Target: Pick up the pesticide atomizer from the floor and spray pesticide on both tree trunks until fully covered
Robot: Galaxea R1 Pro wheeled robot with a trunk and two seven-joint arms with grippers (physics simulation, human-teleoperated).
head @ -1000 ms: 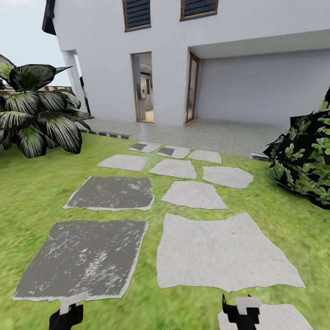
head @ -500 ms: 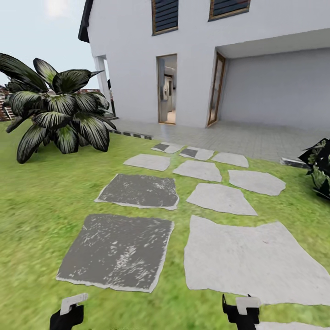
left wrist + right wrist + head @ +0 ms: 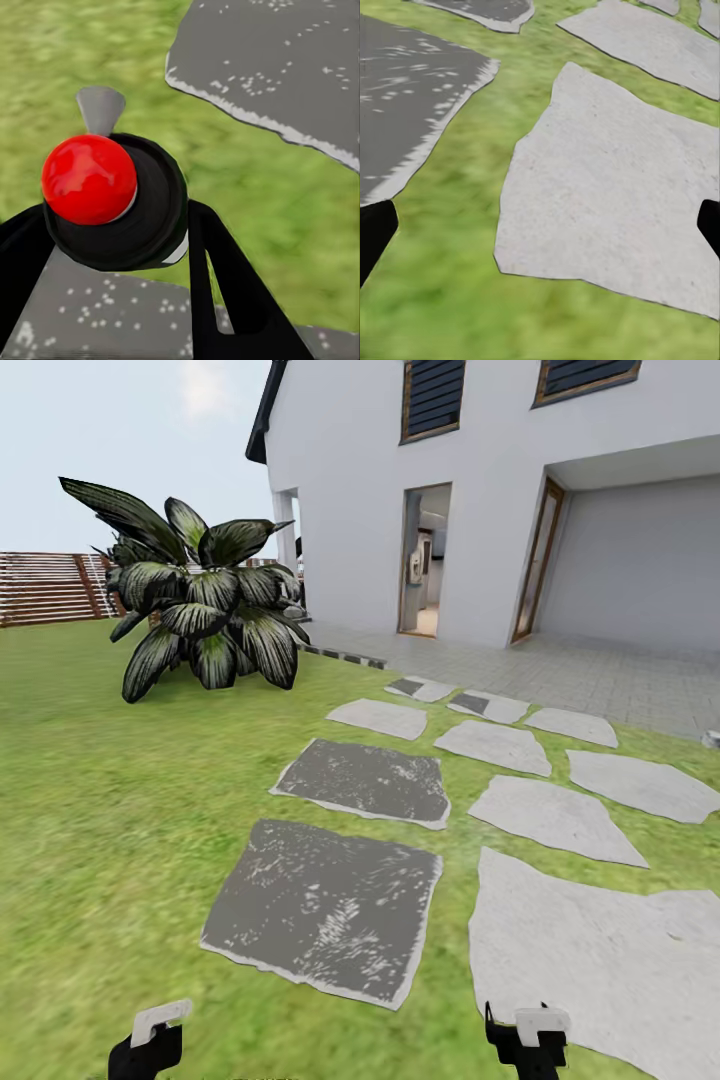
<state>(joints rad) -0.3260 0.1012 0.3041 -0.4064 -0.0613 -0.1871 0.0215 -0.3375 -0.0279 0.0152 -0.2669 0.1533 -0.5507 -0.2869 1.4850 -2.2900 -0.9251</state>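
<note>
The pesticide atomizer (image 3: 112, 199) sits pinched between the black fingers of my left gripper (image 3: 112, 217), red knob toward the camera and grey nozzle pointing out over the grass (image 3: 90, 810). My right gripper (image 3: 528, 1040) hangs spread wide over a pale stone, holding nothing. Since a second ago my head view has swung left (the things themselves have not moved). The stepping stones (image 3: 330, 905) now lie from 12 to 3 o'clock, the broad-leaved plant (image 3: 205, 610) at 11, a brown fence (image 3: 45, 588) at 10, and the white house (image 3: 350, 510) at 1.
</note>
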